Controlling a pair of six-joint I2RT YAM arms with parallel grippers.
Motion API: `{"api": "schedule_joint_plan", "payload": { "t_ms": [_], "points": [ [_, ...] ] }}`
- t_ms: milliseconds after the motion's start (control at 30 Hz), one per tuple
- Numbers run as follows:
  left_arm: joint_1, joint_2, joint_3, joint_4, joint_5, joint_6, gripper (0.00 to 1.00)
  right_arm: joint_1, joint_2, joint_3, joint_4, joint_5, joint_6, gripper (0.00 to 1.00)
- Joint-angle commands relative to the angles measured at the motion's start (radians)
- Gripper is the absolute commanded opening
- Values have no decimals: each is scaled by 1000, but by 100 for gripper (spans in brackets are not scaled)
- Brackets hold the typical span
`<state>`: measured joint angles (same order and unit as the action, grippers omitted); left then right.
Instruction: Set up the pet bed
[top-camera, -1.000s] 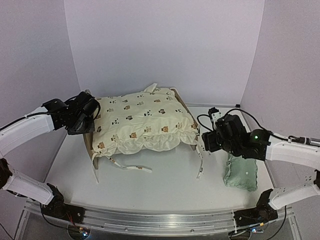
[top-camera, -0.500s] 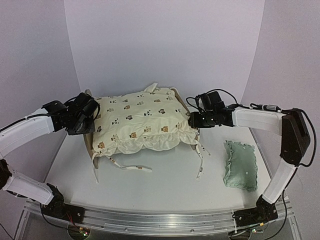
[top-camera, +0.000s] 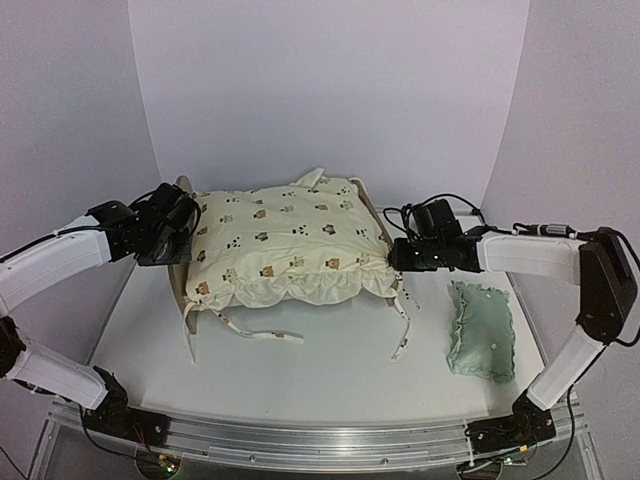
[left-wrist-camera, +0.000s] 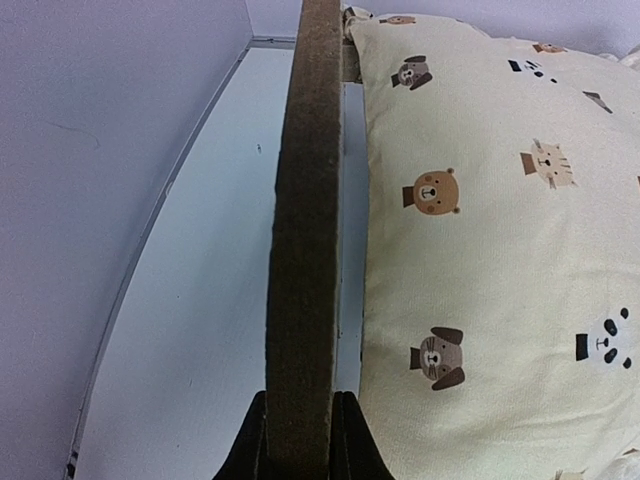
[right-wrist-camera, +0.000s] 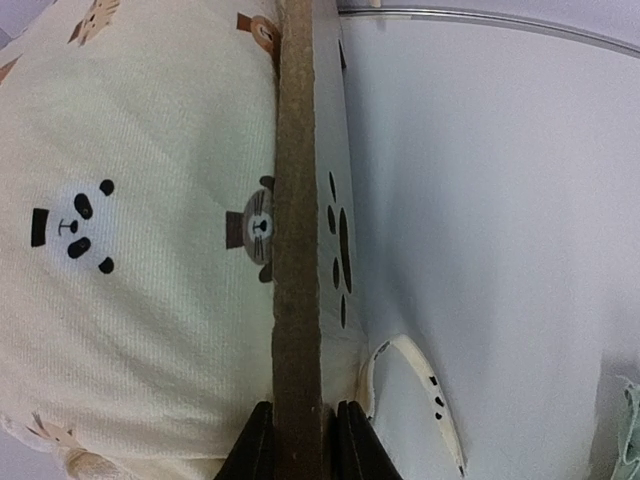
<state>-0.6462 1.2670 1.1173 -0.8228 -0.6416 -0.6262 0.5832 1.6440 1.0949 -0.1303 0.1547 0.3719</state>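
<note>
Bright, even light, soft shadows (wrist views slightly blurred).

The pet bed (left-wrist-camera: 303, 250) shows a rough, matt, fibrous wood edge, dull brown. The cushion (top-camera: 285, 245) is cream cloth, finely ribbed and matt, with printed animal faces. The mint pillow (top-camera: 482, 335) is soft matt fabric. The bench (top-camera: 330, 370) is smooth white with a slight sheen, and its front rail (top-camera: 300, 437) is brushed metal.
</note>
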Motion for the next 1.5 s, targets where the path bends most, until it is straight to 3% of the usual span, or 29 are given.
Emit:
{"api": "schedule_joint_plan", "payload": {
  "t_ms": [0,267,433,600,1000,1167,1300,1467],
  "points": [
    [4,63,34,146,-105,99,7,98,-88,-94,-64,-50,86,16],
    [21,150,105,158,-158,120,7,242,-144,-180,-21,10,144,14],
    [47,123,128,110,-193,98,4,317,-116,-164,6,3,150,14],
    [62,82,117,55,-249,80,3,330,-71,-127,28,-19,146,14],
    [73,43,78,25,-209,61,6,378,-47,-110,51,-21,155,13],
    [73,35,72,11,-151,45,20,378,-78,-119,18,60,106,16],
    [72,10,104,-3,-118,52,42,378,-129,-131,-3,115,72,29],
    [73,-20,142,-7,-101,76,58,378,-178,-128,-26,151,33,43]
  ]
}}
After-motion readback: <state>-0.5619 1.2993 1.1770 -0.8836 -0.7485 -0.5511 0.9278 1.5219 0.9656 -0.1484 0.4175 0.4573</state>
